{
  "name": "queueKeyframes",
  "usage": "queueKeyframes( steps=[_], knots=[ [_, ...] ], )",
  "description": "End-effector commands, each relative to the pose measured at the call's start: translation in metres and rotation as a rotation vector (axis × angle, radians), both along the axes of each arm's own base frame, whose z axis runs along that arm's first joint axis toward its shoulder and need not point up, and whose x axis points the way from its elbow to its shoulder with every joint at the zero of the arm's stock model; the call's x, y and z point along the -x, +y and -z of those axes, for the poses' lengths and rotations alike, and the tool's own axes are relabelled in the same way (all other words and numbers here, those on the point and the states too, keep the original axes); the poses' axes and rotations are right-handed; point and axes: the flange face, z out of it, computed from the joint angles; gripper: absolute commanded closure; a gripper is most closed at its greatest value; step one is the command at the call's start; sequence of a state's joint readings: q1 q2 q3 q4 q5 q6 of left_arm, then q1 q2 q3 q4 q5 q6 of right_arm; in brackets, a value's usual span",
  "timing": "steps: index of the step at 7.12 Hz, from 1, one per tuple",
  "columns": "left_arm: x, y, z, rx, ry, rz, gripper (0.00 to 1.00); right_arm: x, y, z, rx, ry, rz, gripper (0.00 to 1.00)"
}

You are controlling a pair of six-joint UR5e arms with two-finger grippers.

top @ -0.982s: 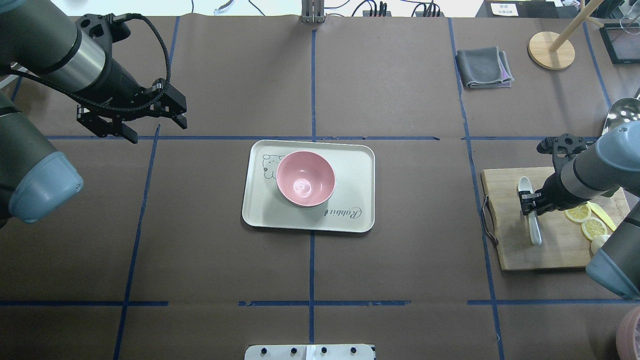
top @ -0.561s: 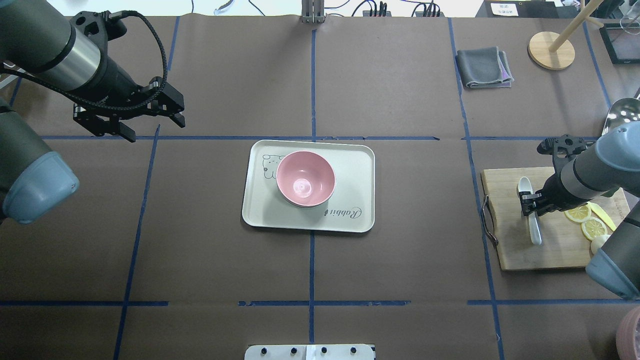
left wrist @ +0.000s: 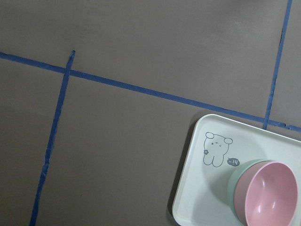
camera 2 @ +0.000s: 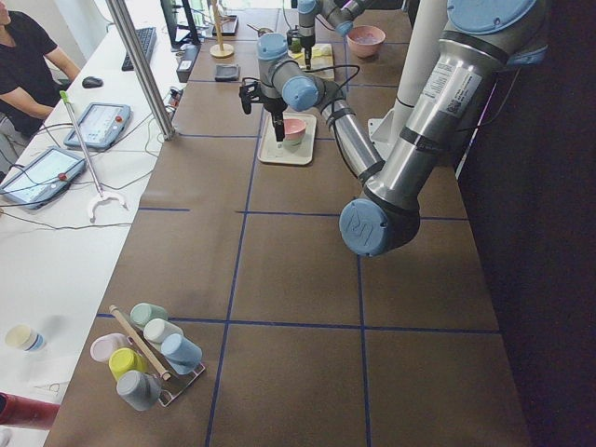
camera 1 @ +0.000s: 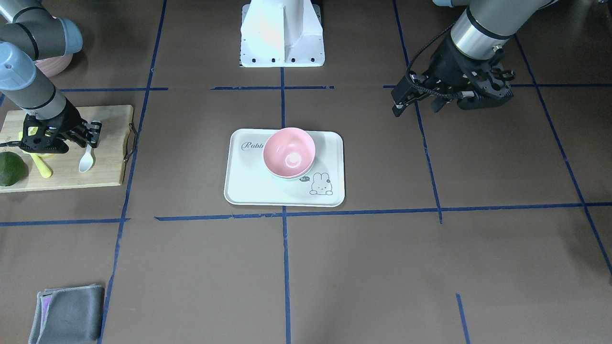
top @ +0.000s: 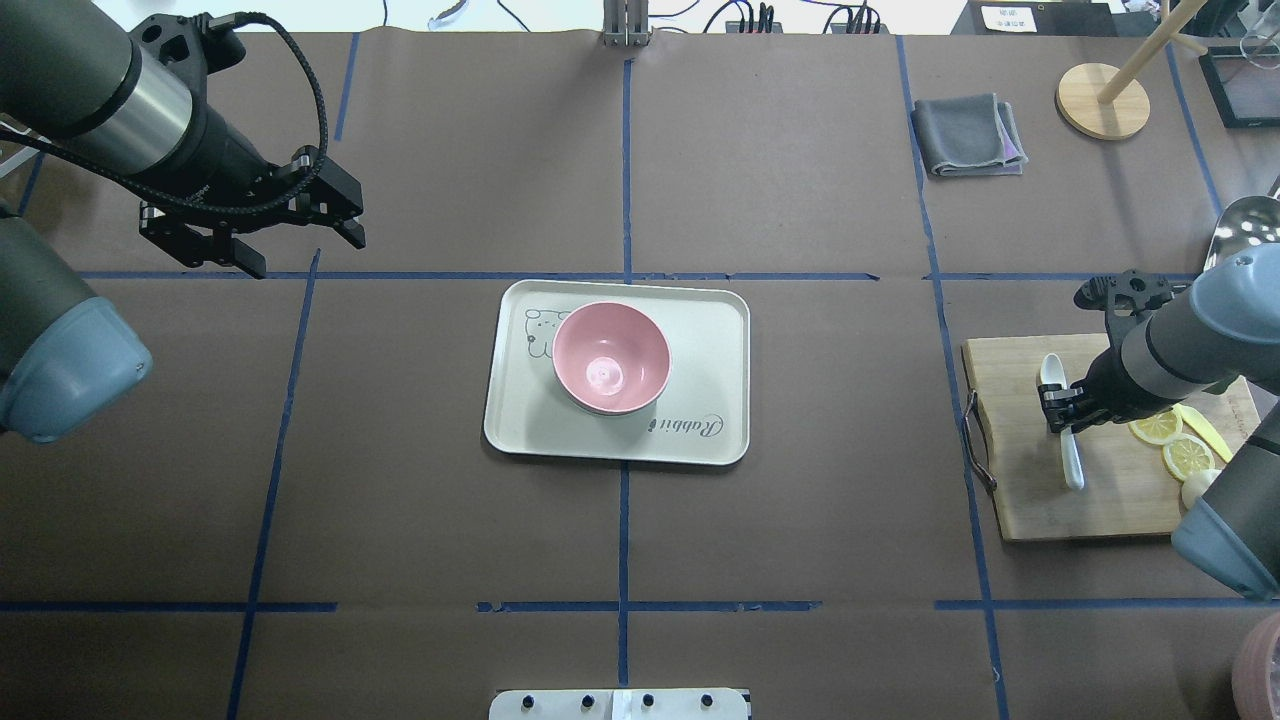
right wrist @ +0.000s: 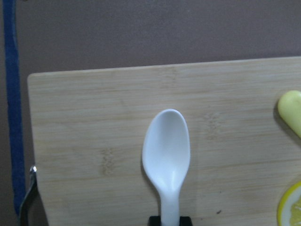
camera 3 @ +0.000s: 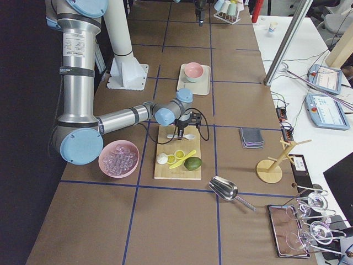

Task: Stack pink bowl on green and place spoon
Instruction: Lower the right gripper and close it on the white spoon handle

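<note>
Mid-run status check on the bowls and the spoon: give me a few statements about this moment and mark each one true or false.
1. The pink bowl sits nested in the green bowl on the tray. True.
2. The spoon is in the pink bowl. False: it lies on the cutting board, far from the tray.
3. The left gripper holds a bowl. False: it is open and empty, over bare table off the tray's corner.
4. The right gripper is closed on the spoon's handle. True: the wrist view shows its fingers tight against both sides.
</note>
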State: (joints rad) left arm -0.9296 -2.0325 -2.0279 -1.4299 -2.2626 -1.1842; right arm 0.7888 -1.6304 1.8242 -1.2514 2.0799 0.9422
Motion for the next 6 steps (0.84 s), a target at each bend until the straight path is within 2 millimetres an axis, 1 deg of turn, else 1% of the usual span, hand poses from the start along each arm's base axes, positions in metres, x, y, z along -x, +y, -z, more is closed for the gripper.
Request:
queueKeyframes(
  steps=[1,2,4,5,6],
  knots=[
    [0.003,0.0,0.001,-0.004,0.003,0.005,0.0,0.0,0.001,0.0,0.0,-0.001,0.0,1.0],
    [0.005,0.0,0.002,-0.005,0.003,0.007,0.0,-0.002,0.0,0.006,-0.006,-0.011,-0.004,1.0],
    [0.005,0.0,0.001,-0.004,0.002,0.007,0.0,-0.043,-0.014,0.041,0.03,-0.102,-0.052,1.0],
    [0.006,0.0,-0.004,0.003,-0.002,0.007,0.0,-0.049,-0.014,0.064,0.041,-0.1,-0.06,1.0],
    [0.009,0.001,-0.015,-0.018,-0.017,-0.013,0.0,-0.045,-0.019,0.1,0.05,-0.093,-0.061,1.0]
  ],
)
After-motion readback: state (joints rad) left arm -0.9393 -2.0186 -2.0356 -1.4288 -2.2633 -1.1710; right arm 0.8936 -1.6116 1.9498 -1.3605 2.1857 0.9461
